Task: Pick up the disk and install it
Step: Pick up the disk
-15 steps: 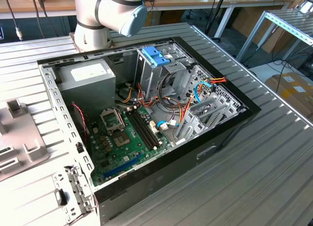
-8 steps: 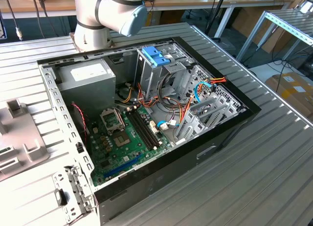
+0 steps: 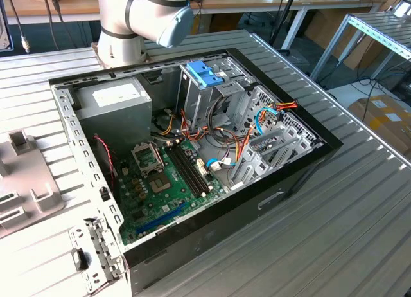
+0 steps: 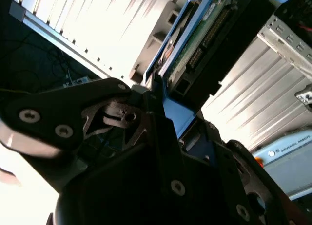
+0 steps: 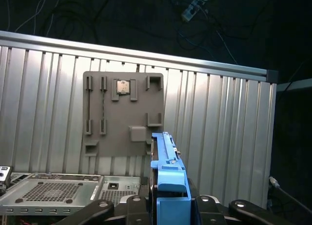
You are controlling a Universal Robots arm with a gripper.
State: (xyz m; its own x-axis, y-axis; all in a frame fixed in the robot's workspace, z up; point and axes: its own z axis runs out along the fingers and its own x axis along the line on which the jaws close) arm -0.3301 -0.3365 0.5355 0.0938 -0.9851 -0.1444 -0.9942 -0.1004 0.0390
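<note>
The gripper [image 5: 168, 204] is clenched on the disk [image 5: 167, 161], holding it on edge above the ribbed metal table [image 5: 219, 137]. Gripped seemingly at one end only, it may tilt and snag the drive cage [image 3: 215, 101] or loose cables [image 3: 247, 139]

Robotics laboratory or test workshop. Evidence:
- base of a grey jointed robot arm [image 3: 128, 27] standing at a ribbed aluminium worktable [image 3: 347, 207]
- open black desktop computer case [image 3: 218, 229] lying on the table, green motherboard [image 3: 164, 184] exposed
- flat grey plastic fixture plate [image 5: 124, 113] with moulded holders
- long wooden benches [image 3: 257, 0] behind
- brown cardboard box [image 3: 384, 120] on the floor
- loose dark cables [image 5: 220, 40] and a pale power strip [image 5: 193, 7] beyond the table edge
</note>
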